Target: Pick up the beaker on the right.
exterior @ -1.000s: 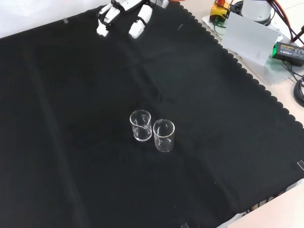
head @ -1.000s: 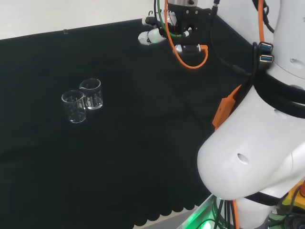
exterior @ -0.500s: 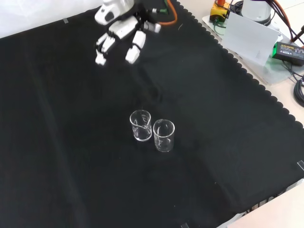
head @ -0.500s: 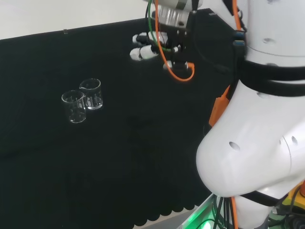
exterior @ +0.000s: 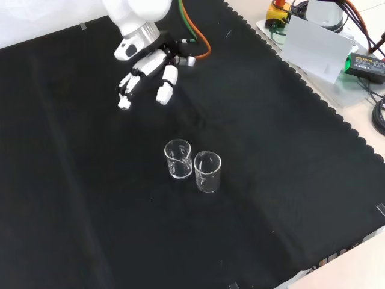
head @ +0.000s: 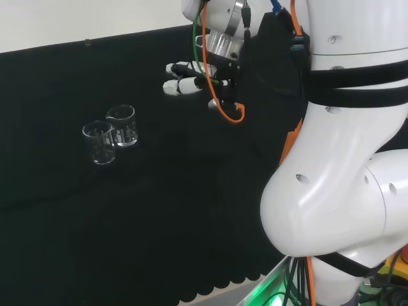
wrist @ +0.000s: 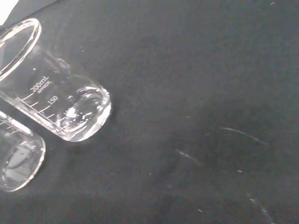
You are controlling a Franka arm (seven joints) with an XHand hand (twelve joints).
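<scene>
1. Hand [exterior: 150, 66] hangs above the black cloth [exterior: 289, 180] with fingers straight and spread, holding nothing, well apart from two clear beakers.
2. In the head view the right beaker [head: 122, 126] touches the left beaker [head: 99, 143].
3. The hand should probably approach from the free side, so the neighbour is not knocked, and curl round the wall below the rim.

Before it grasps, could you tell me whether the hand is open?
Open: the hand shows straight, spread fingers above the cloth, holding nothing.

Two clear beakers [exterior: 193, 167] stand touching on the black cloth [exterior: 289, 180].
</scene>
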